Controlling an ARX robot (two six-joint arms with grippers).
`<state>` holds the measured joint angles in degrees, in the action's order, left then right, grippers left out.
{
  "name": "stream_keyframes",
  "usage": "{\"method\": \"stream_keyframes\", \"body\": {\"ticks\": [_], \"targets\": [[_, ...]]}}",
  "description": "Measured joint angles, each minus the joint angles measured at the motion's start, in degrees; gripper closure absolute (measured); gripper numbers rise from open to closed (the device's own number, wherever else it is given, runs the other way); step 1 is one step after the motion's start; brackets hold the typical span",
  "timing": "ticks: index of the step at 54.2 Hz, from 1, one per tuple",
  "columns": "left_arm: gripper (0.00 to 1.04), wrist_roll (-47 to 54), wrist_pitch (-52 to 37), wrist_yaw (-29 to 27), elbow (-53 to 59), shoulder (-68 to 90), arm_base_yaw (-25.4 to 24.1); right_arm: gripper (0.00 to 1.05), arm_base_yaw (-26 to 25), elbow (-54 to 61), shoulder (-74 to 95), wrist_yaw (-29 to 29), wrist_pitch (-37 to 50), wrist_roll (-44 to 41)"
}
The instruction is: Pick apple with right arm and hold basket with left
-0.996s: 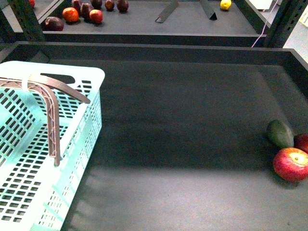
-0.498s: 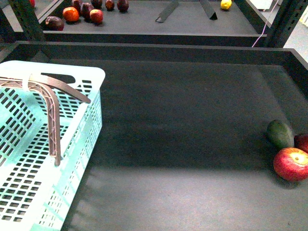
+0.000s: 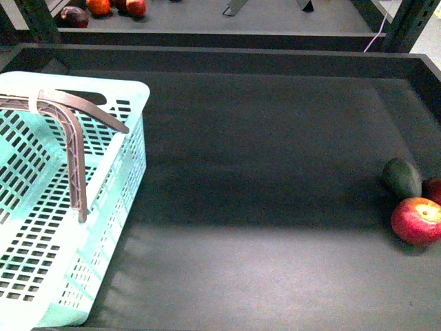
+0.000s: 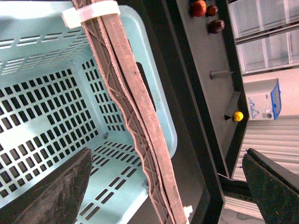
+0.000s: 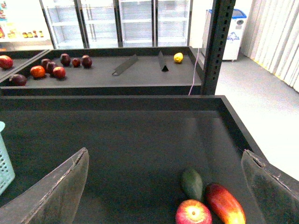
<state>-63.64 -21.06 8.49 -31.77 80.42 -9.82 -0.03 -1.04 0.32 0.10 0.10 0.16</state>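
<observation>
The apple (image 3: 417,221), red with a yellow blush at its stem, lies at the right edge of the dark shelf; it also shows in the right wrist view (image 5: 193,213). The mint basket (image 3: 41,227) with brown swing handles (image 3: 72,148) stands at the left. Neither arm shows in the front view. My left gripper (image 4: 166,186) is open above the basket (image 4: 51,107), its jaws either side of the brown handles (image 4: 135,112). My right gripper (image 5: 166,186) is open, above and short of the apple.
A dull green oval fruit (image 3: 402,177) and a darker red fruit (image 3: 434,189) lie against the apple. The shelf has raised dark walls (image 3: 220,58). Behind it a second shelf holds several red fruits (image 5: 46,67), a yellow fruit (image 5: 178,57) and metal dividers.
The front view has tilted down a little: the basket, the fruit and the back shelf all sit higher in the picture. The fruit and basket keep their places on the shelf.
</observation>
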Motion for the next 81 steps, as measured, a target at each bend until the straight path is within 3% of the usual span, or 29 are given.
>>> {"method": "stream_keyframes", "body": {"ticks": [19,52,74,78,81], "targets": [[0.07,-6.93,-0.92,-0.35,-12.33,15.41,2.67,0.09,0.0,0.0,0.0,0.0,0.0,0.0],[0.08,-9.99,2.03,-3.32,-19.82,24.17,4.92,0.09,0.0,0.0,0.0,0.0,0.0,0.0],[0.7,-10.8,3.67,-5.51,-21.05,25.81,5.22,0.09,0.0,0.0,0.0,0.0,0.0,0.0],[0.87,-8.35,4.63,-6.91,-21.05,25.81,5.29,0.09,0.0,0.0,0.0,0.0,0.0,0.0],[0.89,-7.41,4.81,-6.84,-21.05,25.75,5.35,0.09,0.0,0.0,0.0,0.0,0.0,0.0]]}}
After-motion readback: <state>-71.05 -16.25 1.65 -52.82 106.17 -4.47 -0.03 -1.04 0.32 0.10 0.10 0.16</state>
